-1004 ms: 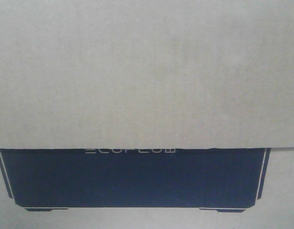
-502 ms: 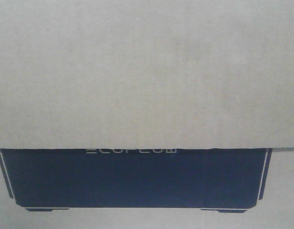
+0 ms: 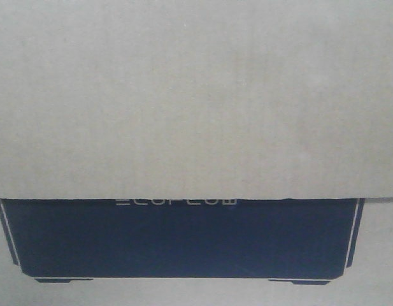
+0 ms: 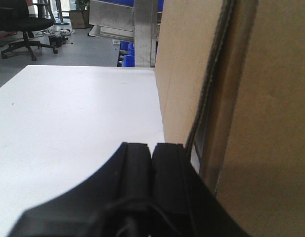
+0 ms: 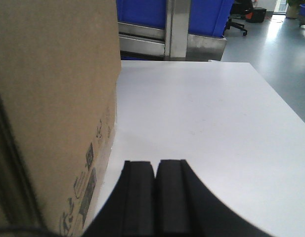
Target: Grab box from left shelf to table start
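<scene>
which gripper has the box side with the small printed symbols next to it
The right gripper: the box face beside it carries small dark symbols low down. The face beside the left gripper is plain cardboard with a dark seam.

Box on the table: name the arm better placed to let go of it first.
Neither clearly: left gripper and right gripper both flank the box, jaws closed, above the table.

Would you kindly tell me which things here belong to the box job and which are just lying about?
Job:
- box
- table
- left pincer, shut beside the box
- right pincer, shut beside the box

Lying about:
- blue bins
- metal rack
- office chair
</scene>
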`<state>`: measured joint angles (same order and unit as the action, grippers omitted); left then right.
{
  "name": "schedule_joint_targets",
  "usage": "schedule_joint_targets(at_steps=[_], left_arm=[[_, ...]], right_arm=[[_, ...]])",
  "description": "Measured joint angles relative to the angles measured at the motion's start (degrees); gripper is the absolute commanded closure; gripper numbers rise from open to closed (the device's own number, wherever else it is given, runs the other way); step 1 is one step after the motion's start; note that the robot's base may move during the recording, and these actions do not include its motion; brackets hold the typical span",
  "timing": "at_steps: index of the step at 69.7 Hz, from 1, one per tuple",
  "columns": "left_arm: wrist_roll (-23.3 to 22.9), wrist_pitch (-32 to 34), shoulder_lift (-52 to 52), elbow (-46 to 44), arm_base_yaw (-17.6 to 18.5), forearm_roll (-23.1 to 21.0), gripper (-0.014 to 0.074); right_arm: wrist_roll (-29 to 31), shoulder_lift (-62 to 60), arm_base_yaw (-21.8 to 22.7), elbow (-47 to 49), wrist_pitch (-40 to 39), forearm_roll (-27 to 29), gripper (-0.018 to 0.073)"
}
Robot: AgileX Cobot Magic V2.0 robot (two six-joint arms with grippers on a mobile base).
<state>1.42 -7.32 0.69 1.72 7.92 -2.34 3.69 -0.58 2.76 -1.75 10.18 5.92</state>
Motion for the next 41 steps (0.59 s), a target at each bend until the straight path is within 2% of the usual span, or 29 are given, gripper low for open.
schedule_joint_targets(at_steps=[41], left_arm=[[0.00, 0.00, 0.00, 0.00, 0.00, 0.00, 0.0700]], right_arm=[[0.00, 0.00, 0.00, 0.00, -0.09, 0.03, 0.0503]])
